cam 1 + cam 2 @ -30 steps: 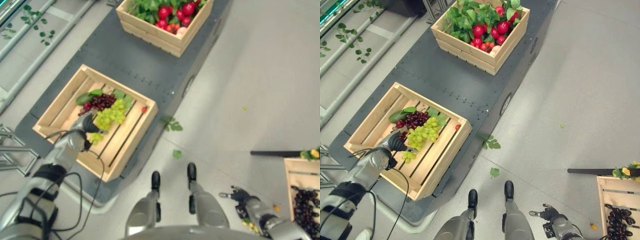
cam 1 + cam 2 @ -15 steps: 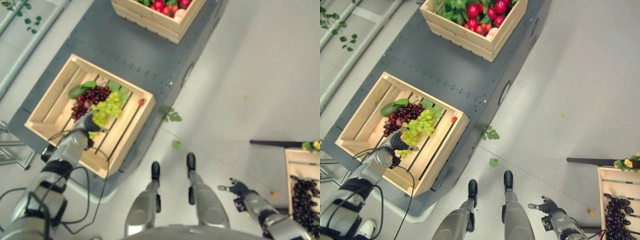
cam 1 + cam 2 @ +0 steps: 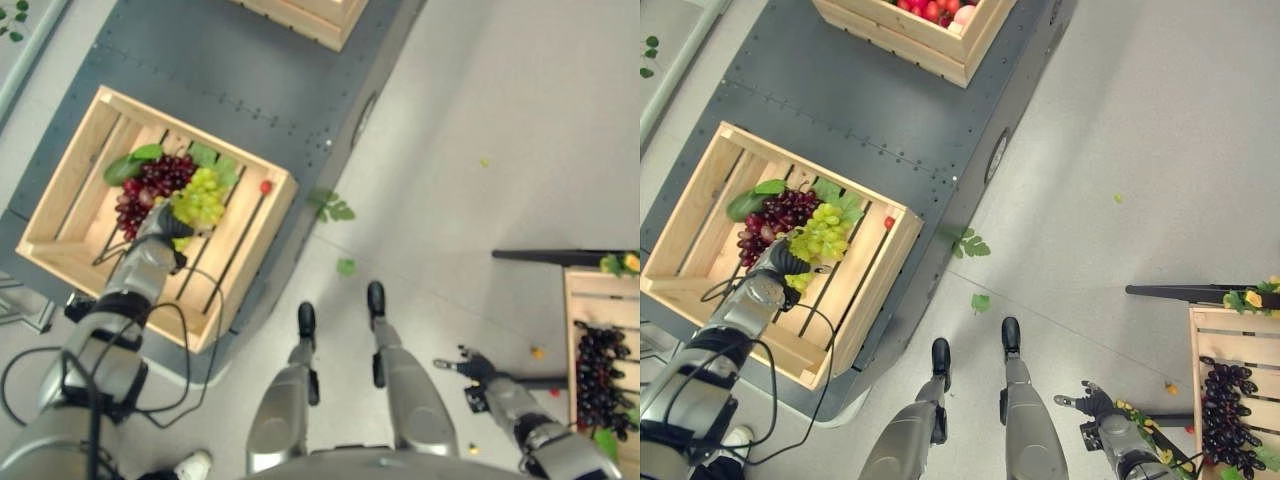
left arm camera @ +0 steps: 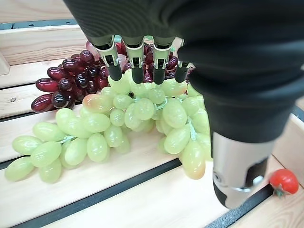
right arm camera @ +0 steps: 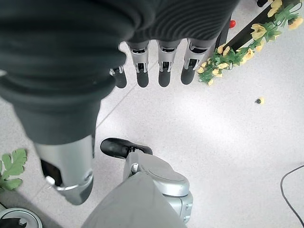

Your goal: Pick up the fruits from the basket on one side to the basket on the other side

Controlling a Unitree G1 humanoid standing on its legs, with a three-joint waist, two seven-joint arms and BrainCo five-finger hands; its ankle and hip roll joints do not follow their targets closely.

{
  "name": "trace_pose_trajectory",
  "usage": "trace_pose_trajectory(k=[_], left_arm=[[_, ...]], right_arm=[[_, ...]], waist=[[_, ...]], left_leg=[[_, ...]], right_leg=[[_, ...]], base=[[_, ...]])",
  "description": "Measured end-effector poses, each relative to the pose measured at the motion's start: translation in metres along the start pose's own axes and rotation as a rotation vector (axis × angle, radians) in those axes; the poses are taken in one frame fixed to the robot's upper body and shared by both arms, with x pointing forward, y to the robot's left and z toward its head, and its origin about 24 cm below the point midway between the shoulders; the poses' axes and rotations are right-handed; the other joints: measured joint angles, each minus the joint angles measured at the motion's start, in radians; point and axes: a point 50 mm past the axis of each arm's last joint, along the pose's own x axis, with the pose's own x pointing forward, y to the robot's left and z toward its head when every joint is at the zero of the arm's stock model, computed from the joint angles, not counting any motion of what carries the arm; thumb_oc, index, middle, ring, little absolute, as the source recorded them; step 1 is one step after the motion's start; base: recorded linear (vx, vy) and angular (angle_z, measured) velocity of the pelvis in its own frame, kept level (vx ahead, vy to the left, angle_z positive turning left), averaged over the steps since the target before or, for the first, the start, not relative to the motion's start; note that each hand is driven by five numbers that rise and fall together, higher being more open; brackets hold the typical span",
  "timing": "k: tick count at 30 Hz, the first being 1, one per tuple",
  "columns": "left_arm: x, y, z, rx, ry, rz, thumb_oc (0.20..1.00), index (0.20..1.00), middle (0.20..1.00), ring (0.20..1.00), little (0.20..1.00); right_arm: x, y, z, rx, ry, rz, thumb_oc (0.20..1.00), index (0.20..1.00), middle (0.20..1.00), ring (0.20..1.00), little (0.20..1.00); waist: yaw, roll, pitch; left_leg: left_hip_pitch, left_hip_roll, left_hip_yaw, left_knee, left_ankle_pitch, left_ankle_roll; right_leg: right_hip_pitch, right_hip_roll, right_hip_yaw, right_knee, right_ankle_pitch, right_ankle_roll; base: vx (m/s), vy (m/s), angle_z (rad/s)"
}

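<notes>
A bunch of green grapes [image 4: 137, 118] lies in the wooden crate [image 3: 62, 190] on the dark platform at my left, beside a bunch of purple grapes [image 4: 61, 85] and a green leaf. My left hand [image 3: 160, 228] reaches into this crate. Its fingers [image 4: 137, 71] are straight, their tips just over the edge of the green grapes [image 3: 200, 197], and the thumb [image 4: 237, 166] stands apart. My right hand [image 3: 470, 368] hangs low over the floor at the lower right, fingers [image 5: 164, 61] straight and holding nothing. A second wooden crate [image 3: 600, 290] at the far right holds dark grapes [image 3: 600, 375].
A small red tomato [image 4: 283, 181] lies on the crate slats near the green grapes. Another crate [image 3: 910, 20] with red fruit stands further along the platform. Loose leaves [image 3: 330, 208] lie on the floor, a black bar [image 3: 550, 256] runs by the right crate, and yellow flowers [image 5: 228, 57] lie nearby.
The whole picture has shifted, so the camera moved. My left hand has come down over the green grapes, and my right hand stays low over the floor.
</notes>
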Motion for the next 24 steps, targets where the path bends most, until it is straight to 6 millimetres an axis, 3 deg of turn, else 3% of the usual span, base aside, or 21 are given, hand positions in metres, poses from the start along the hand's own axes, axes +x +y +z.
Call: trace_pose_trajectory(k=[24], left_arm=[[0.012,0.041,0.033,-0.056,-0.037,0.156,1.000,1.000,1.000,1.000,1.000]], right_arm=[[0.000,0.007,0.022,0.022,-0.108,0.010,1.000,1.000,1.000,1.000,1.000]], waist=[[-0.029,-0.041,0.024]], left_leg=[[-0.108,-0.004,0.010,0.012,0.020,-0.002]], right_leg=[[-0.100,-0.004,0.000,0.000,0.030,-0.003]], base=[[0.00,-0.001,0.00]])
